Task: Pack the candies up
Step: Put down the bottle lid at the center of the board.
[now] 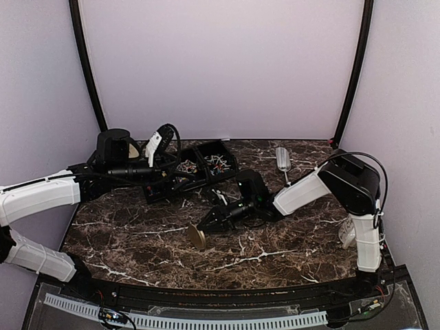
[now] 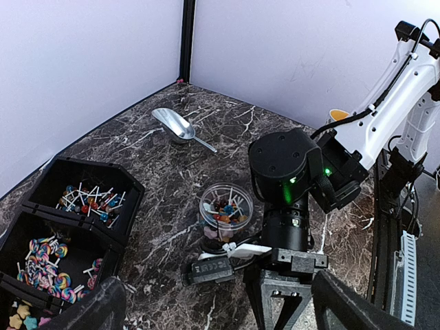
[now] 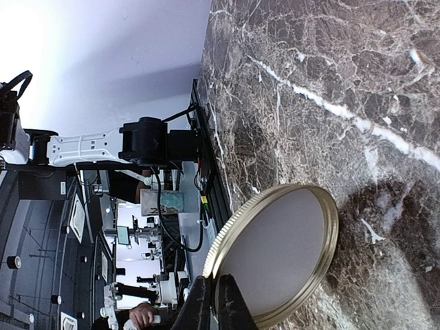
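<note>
Three tray [image 2: 127, 189] bins: nearest holds star sweets [image 2: 17, 316], middle swirl lollipops [image 2: 45, 265], farthest small lollipops [image 2: 89, 199]. Left gripper [image 2: 220, 306] over tray, jaws wide apart, holding nothing. Open-topped jar [image 2: 206, 223] beside tray holds mixed candies [image 2: 225, 206]. Right gripper [image 3: 213, 302] pinched tight on lid [image 3: 275, 254] rim, lid upright by table [image 2: 172, 172]. Scoop [image 2: 175, 126] lies beyond jar.

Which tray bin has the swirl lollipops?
The middle bin of the three in the left wrist view: swirl lollipops. The far one holds small stick lollipops, the near one star-shaped sweets.
</note>
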Tool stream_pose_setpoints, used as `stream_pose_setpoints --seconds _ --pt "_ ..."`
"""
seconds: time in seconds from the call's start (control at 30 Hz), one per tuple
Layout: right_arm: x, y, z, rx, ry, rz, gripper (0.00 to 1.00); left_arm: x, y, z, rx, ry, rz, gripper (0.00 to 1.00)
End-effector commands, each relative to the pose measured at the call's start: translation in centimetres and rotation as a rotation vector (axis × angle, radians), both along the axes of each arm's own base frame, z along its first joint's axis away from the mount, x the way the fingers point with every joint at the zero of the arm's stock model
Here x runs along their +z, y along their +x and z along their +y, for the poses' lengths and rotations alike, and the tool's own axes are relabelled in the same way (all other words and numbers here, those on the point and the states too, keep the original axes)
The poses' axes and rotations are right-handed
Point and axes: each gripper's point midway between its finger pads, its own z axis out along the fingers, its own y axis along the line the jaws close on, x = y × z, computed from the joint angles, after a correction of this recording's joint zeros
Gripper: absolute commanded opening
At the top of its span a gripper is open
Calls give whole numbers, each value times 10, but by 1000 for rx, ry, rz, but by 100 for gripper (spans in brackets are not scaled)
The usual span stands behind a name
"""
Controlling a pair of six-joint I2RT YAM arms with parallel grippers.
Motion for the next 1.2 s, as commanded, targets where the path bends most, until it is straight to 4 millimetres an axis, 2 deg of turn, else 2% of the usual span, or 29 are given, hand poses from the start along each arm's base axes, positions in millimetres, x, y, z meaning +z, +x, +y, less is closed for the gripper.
stream_pose_setpoints --seconds 0.0,0.6,0.63,0.67,0.87,1.17 --pt "-9 10 -1 -23 -26 -25 7 2 0 -1 7 -2 4 96" --pt "-13 25 -12 -70 -109 -95 18 3 -2 -2 3 -3 1 96" --pt "-16 25 -14 -73 -129 -101 20 3 -2 -2 5 -3 2 96" --pt "-10 30 -11 -77 -125 -128 21 3 -1 -1 8 -3 2 96" --pt "-7 40 -13 -91 -193 -213 31 6 1 1 31 0 -3 96" --pt "-12 51 -22 -110 -344 -354 43 13 5 6 77 0 -2 97"
